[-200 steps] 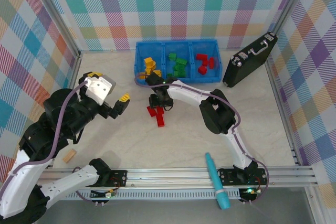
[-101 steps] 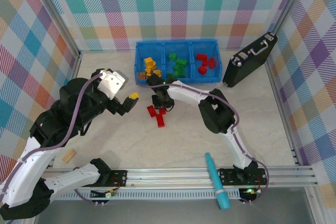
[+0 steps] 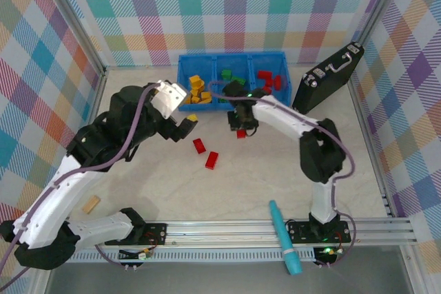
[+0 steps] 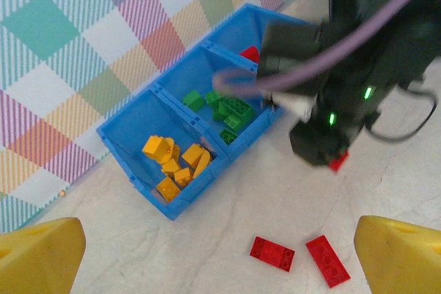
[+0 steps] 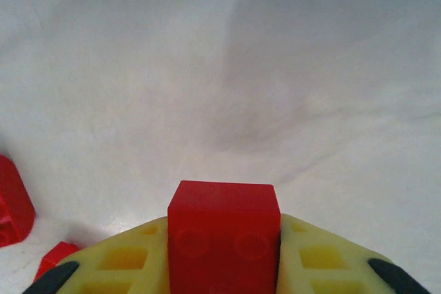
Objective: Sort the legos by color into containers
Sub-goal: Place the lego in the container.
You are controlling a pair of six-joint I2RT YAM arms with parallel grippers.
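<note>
The blue three-compartment tray (image 3: 207,56) stands at the back, holding yellow bricks (image 3: 196,87), green bricks (image 3: 233,78) and red bricks (image 3: 270,79). My right gripper (image 3: 241,127) is shut on a small red brick (image 5: 224,235), just in front of the tray's middle compartment. Two flat red bricks (image 3: 199,145) (image 3: 211,160) lie on the table to its left. My left gripper (image 3: 185,127) hovers open above and left of them, its yellow fingers (image 4: 38,256) wide apart. In the left wrist view the two red bricks (image 4: 272,253) (image 4: 328,260) lie between the fingers, below the tray (image 4: 120,146).
A black case with a handle (image 3: 329,79) leans at the tray's right. A teal marker-like tool (image 3: 284,237) lies near the front rail. A tan wooden block (image 3: 90,204) sits at the front left. Checked walls close in the table on three sides.
My right gripper has lifted one red brick off the small red pile and carried it right, toward the tray. The left arm has swung up and right, closer to the tray's front.
</note>
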